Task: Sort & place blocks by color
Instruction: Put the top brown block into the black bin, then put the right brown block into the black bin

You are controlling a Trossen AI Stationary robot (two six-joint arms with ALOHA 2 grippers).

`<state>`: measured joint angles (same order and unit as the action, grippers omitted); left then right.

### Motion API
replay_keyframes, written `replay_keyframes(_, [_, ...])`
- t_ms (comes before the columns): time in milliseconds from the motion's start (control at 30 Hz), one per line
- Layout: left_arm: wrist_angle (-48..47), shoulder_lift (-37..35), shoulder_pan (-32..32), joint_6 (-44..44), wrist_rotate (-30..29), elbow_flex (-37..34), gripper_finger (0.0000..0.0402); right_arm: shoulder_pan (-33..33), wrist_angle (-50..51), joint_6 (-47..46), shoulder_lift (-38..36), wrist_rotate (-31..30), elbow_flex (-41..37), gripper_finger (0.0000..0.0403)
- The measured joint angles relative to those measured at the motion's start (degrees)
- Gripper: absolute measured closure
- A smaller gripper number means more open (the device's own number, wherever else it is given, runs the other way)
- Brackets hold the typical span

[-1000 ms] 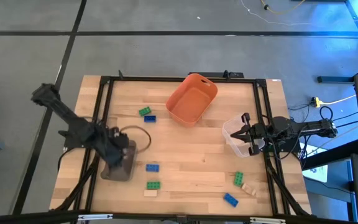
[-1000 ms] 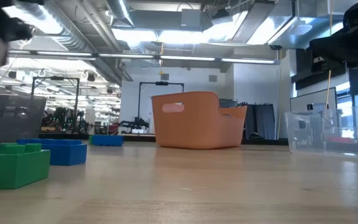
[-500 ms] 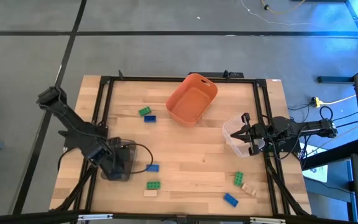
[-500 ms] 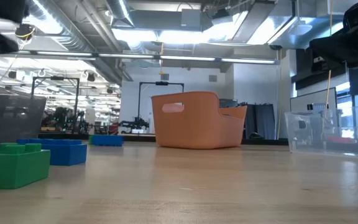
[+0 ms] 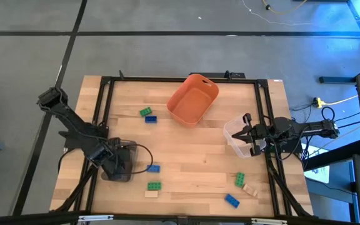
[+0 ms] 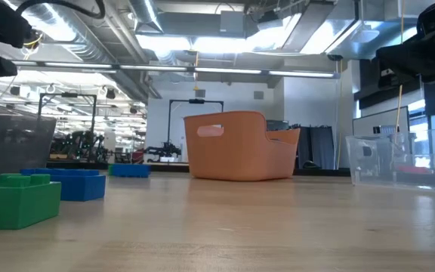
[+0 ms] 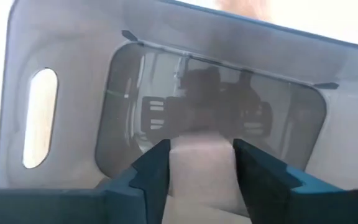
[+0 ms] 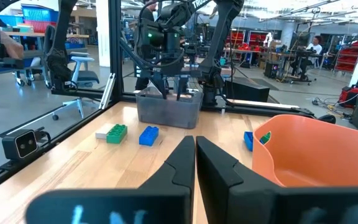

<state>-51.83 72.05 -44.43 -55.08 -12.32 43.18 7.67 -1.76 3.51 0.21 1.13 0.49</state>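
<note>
My left gripper points down into the grey tray at the table's left, opening round a pale tan block above the tray's floor. Loose blocks lie on the wood: green and blue at the far left, blue, green and tan near the tray, and green, tan and blue at the near right. My right gripper waits shut and level at the right edge, over the clear bin. My left gripper is letting go of the tan block between its two fingers, one finger on each of two opposite sides. The block's side fills the gap. The fingers come from above, pointing steeply down. The block hangs clear above the tray's floor.
The orange bin stands at the far middle. A black frame runs round the tabletop. A cable loops off the left arm beside the tray. Bare wood lies in the table's middle.
My left gripper has sunk over the grey tray and shifted a little toward the table's near edge, tipping steeper. The tray and the loose blocks have kept their places.
</note>
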Motion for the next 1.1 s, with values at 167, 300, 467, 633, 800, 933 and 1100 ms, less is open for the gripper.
replay_keyframes(167, [-0.38, 0.0, 2.7, 1.23, 2.0, 0.0, 0.0194, -0.01, 0.0, 0.0, 0.0, 0.0, 0.0, 0.0384])
replay_keyframes(300, [-2.04, -0.08, 5.39, 4.66, 4.28, 1.52, 0.0169, 0.01, 0.0, 0.0, 0.0, 0.0, 0.0, 0.0384])
replay_keyframes(467, [-9.65, -2.47, 8.95, 7.84, 3.54, 9.41, 0.016, 0.0, -0.01, 0.0, 0.0, 0.01, 0.0, 0.0384])
replay_keyframes(633, [-8.77, -6.53, 11.73, 16.29, -9.25, 18.0, 0.0161, 0.01, 0.0, 0.0, 0.0, 0.0, 0.0, 0.0384])
replay_keyframes(800, [15.18, -10.88, 19.53, 43.23, -15.3, 15.98, 0.0161, 0.01, 0.02, 0.0, 0.0, 0.0, 0.0, 0.0384])
replay_keyframes(933, [37.89, -14.75, 29.81, 57.03, -3.79, 4.16, 0.0161, 0.0, 0.01, 0.0, 0.0, 0.0, 0.0, 0.0384])
replay_keyframes(1100, [67.25, -17.01, 40.64, 58.56, 8.57, -12.69, 0.0161, 0.01, 0.35, 0.02, 0.02, 0.0, 0.0, 0.0384])
